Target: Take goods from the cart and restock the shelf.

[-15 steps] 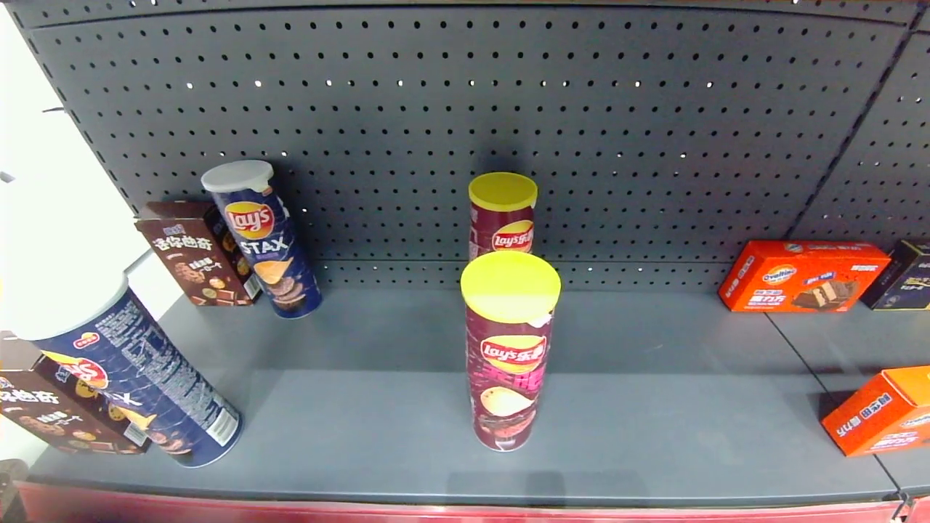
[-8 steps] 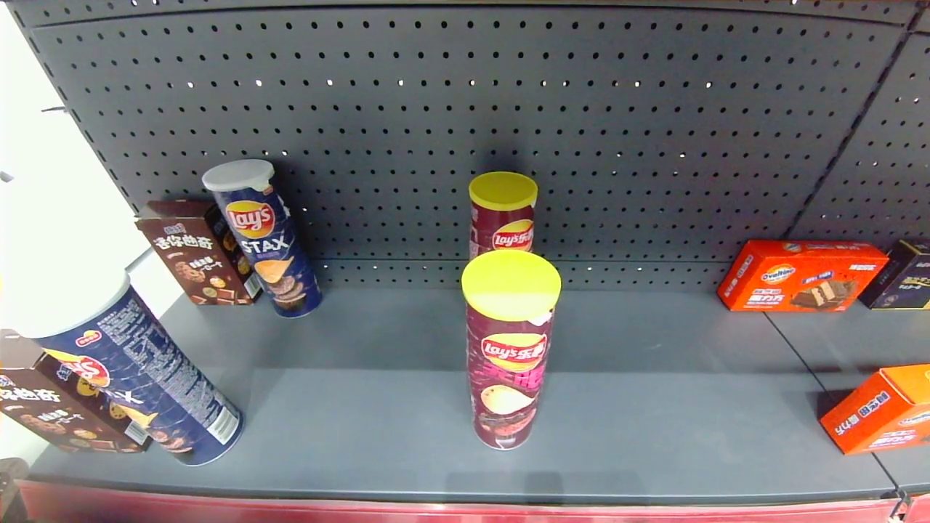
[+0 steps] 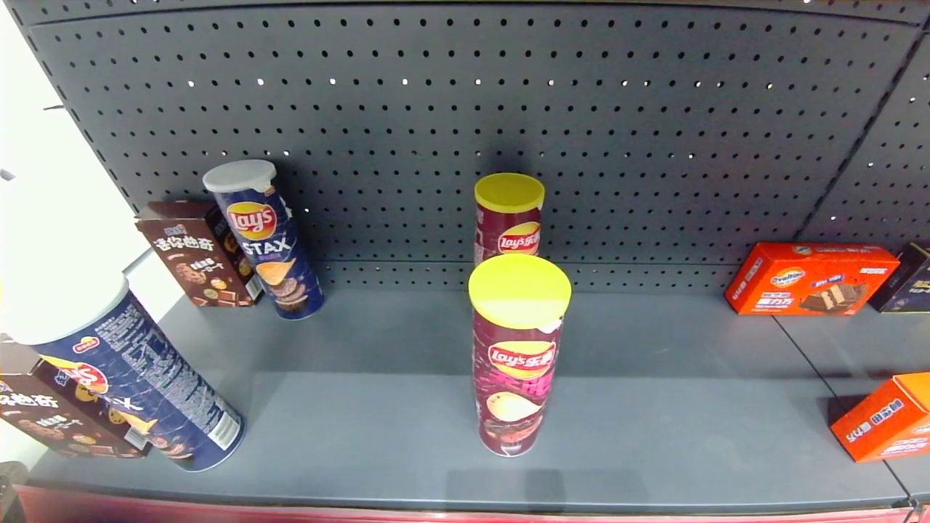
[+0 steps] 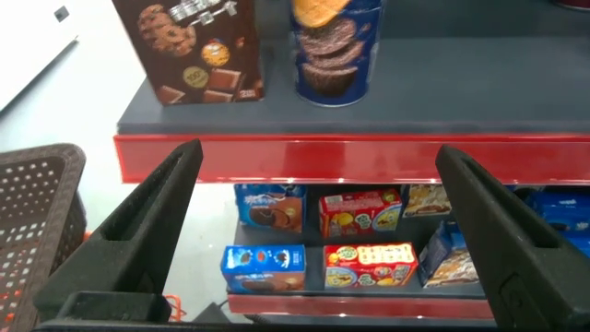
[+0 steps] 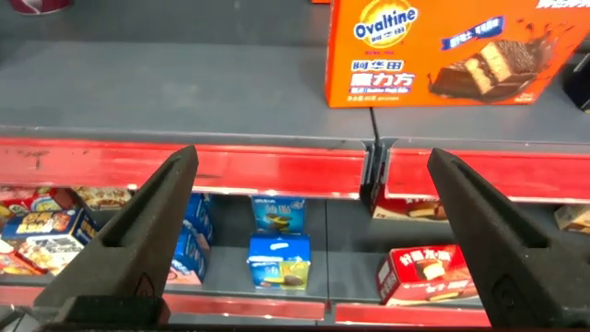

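On the grey shelf [image 3: 654, 421] two maroon chip cans with yellow lids stand upright in a row: one in front [image 3: 517, 363], one behind it [image 3: 508, 218] by the pegboard. My left gripper [image 4: 313, 249] is open with nothing between its fingers. It hangs below and before the shelf's red front edge [image 4: 350, 157], facing a brown cookie box [image 4: 194, 46] and a blue can [image 4: 334, 55]. My right gripper [image 5: 313, 244] is open and empty too, before the red edge [image 5: 277, 166] under an orange box [image 5: 442, 51].
Two blue chip cans [image 3: 265, 240] [image 3: 138, 385] and brown cookie boxes [image 3: 192, 254] [image 3: 51, 418] stand at the shelf's left. Orange boxes [image 3: 810, 280] [image 3: 883, 418] are at the right. A brown woven basket [image 4: 37, 221] sits low beside the left gripper. Lower shelves hold several packs [image 4: 364, 263].
The head camera has shifted a little, so the whole shelf sits slightly right and lower in the picture. The goods themselves have not moved.
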Robot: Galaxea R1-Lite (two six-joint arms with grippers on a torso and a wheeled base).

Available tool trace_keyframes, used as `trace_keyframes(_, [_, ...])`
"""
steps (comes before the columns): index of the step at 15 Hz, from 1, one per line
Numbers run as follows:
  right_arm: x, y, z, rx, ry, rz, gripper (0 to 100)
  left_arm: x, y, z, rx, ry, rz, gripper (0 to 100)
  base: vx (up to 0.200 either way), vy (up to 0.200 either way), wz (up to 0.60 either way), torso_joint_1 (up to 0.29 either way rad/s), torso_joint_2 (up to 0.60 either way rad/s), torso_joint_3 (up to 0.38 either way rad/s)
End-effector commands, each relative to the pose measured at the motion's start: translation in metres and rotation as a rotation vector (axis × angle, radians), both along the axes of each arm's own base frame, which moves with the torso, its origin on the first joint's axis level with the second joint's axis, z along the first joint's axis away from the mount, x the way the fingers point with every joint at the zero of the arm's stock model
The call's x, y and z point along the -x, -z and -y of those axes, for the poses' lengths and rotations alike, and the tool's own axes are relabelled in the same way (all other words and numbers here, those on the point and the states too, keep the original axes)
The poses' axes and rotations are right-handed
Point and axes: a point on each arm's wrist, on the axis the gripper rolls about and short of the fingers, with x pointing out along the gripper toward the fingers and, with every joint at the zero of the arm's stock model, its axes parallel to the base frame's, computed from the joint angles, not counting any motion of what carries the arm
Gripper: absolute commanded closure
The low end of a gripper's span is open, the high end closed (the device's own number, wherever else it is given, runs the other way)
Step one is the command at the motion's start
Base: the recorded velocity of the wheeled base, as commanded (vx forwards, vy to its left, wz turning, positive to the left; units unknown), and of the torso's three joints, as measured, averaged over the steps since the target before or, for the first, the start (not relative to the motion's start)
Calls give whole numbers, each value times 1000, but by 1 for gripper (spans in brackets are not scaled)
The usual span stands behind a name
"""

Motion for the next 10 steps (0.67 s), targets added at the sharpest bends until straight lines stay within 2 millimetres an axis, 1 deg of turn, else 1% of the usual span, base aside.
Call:
trace_keyframes(1, [0,0,0,0,0,-1,0,0,0,0,0,-1,0,0,0,0,0,0,0,0])
trace_keyframes(10, [0,0,0,0,0,-1,0,0,0,0,0,-1,0,0,0,0,0,0,0,0])
